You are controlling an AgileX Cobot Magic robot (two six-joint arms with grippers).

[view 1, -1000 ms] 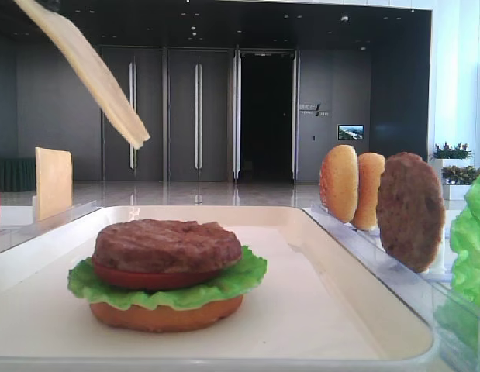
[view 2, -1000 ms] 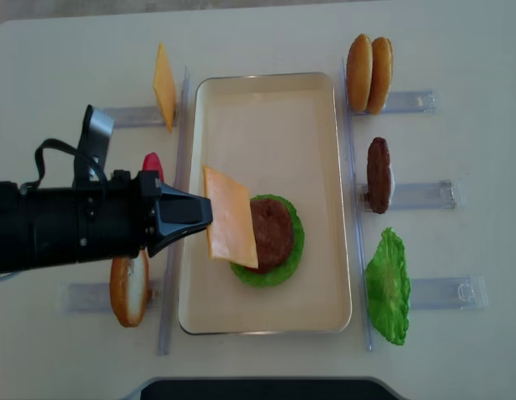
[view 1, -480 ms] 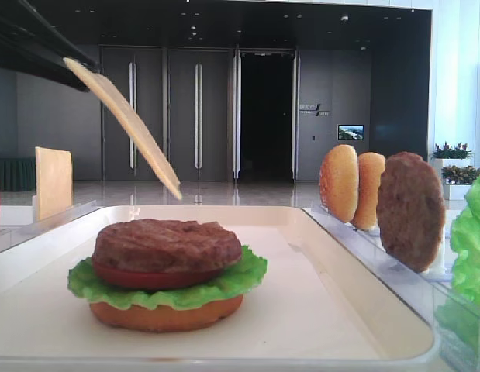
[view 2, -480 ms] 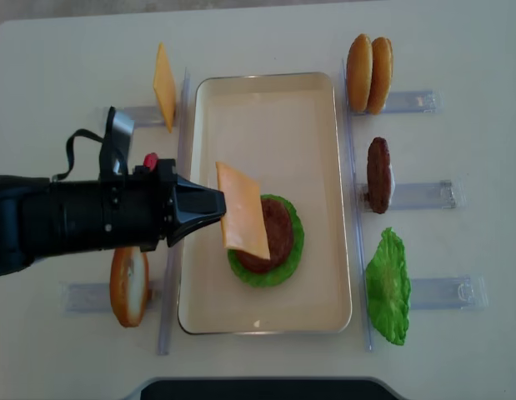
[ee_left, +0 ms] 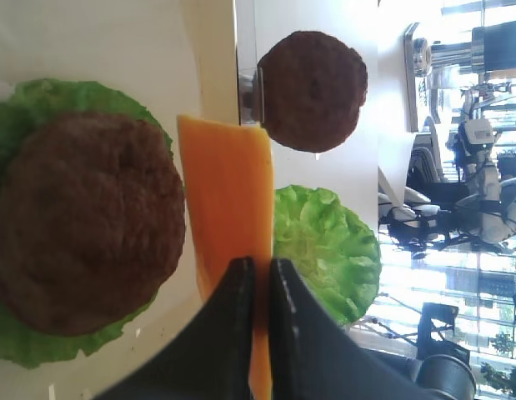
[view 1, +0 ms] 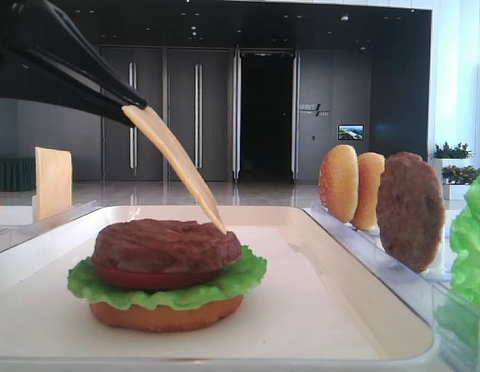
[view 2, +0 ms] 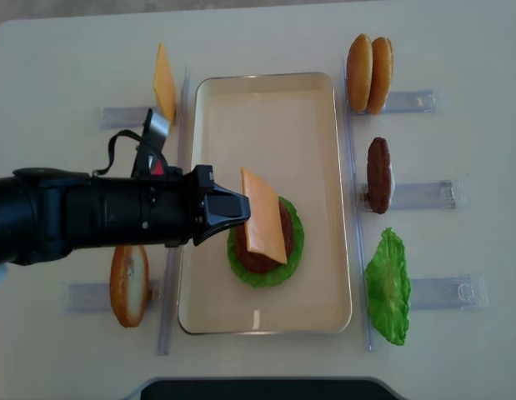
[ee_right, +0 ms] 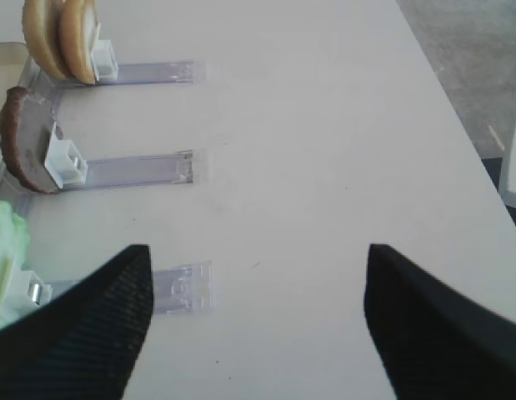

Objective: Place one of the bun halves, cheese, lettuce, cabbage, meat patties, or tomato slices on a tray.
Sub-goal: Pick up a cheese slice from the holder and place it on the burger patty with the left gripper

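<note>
Left of the tray, on the desk: a spare cheese slice upright in a clear rack near the far corner; a bun half on edge in another rack near the near corner. Left pincer, reaching in over the tray's left rim, clamped shut on one edge of the cheese. Cheese tilted downward from the grip, lower edge at or just touching the top of the meat patty on the tray; contact hard to confirm. On the tray, below the cheese: stack of bun base, lettuce, tomato slice and patty. Right of the tray, each in its own rack: two bun halves side by side at the far end, a second patty on edge in the middle, a loose lettuce leaf at the near end. Right pincer over bare desk beyond those racks, jaws spread wide, holding nothing.
</note>
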